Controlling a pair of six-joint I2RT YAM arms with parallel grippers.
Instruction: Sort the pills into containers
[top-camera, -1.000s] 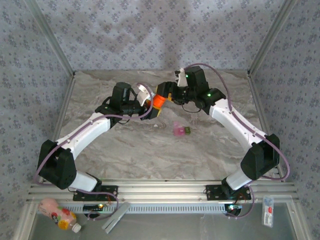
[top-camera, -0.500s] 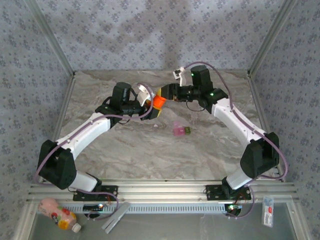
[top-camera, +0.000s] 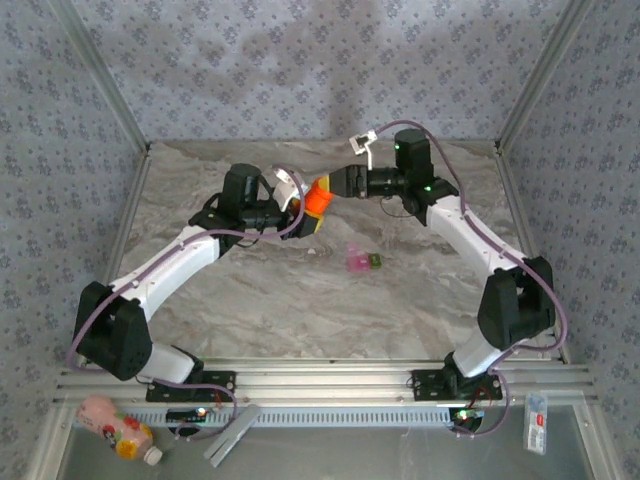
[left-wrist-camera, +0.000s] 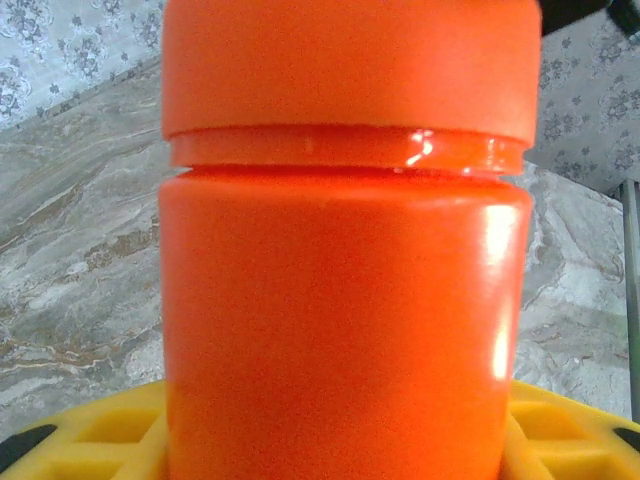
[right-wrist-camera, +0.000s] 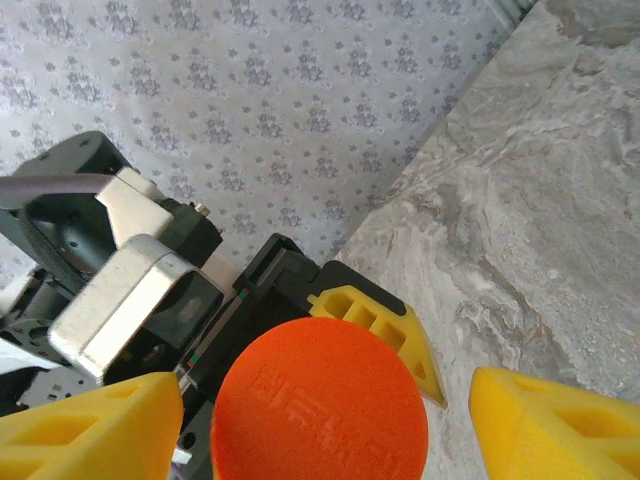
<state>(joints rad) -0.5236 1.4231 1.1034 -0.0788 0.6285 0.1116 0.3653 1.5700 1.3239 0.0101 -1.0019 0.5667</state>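
Near ledge, far left: pink and yellow drink bottle, lying on its side; just right of it, a grey flat piece (kind not legible); left arm: white and black, running from its base on the left diagonally over the marbled table toward the far middle; left gripper: yellow fingers pressed onto the orange bottle, clamping it low on the body; in the left wrist view the bottle's wall rises straight up from between the two yellow pads, with the cap on top and a thin seam under it; right gripper: at the cap end of the bottle, coming from the right; in the right wrist view its yellow fingertips stand spread on either side of the round cap, a gap showing on each side, nothing pinched; pill case: lying on the table, nearer the arm bases than the bottle and a little to its right, apart from both grippers; pink compartment on the left, green on the right, the two joined; its lids too small to judge; right arm: white and black, bent from its base on the right up to the far middle; ledge, far right: small white item with a red mark.
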